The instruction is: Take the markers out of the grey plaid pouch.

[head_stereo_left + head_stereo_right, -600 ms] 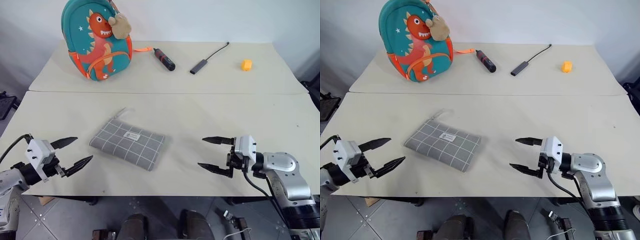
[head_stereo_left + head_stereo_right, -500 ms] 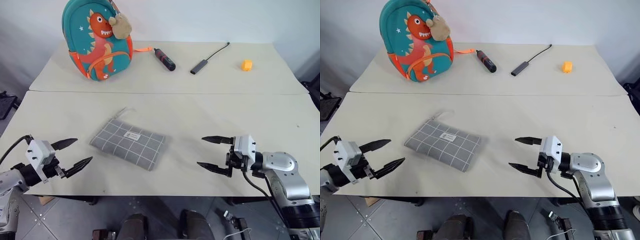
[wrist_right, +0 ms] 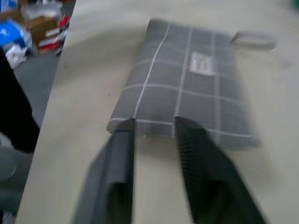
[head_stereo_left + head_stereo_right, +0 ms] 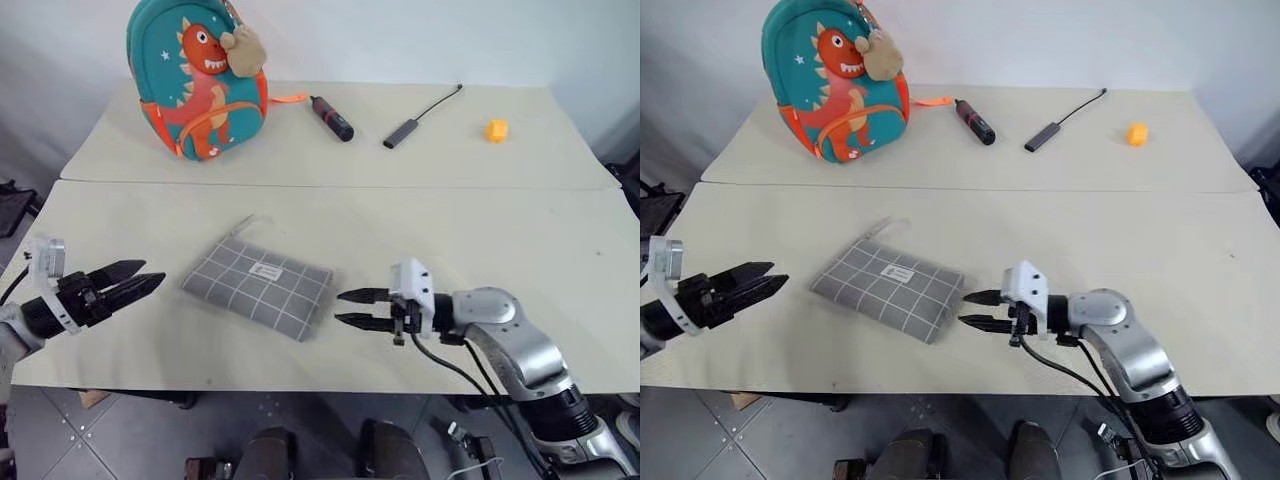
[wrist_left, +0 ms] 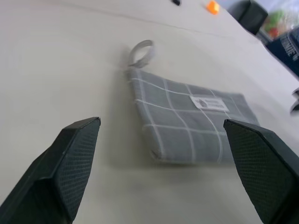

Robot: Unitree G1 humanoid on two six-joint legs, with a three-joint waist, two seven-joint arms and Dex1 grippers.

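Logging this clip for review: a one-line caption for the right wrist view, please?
Right gripper, fingers nearly together, points at the near short edge of the flat grey plaid fabric pouch lying closed on the beige table.

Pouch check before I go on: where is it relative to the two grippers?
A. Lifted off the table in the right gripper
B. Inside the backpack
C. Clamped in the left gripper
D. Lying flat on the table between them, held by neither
D: the pouch lies flat on the table, with the left gripper and right gripper either side, both short of it.

Left claw [image 4: 128, 283] spread; right claw [image 4: 352, 308] nearly closed.
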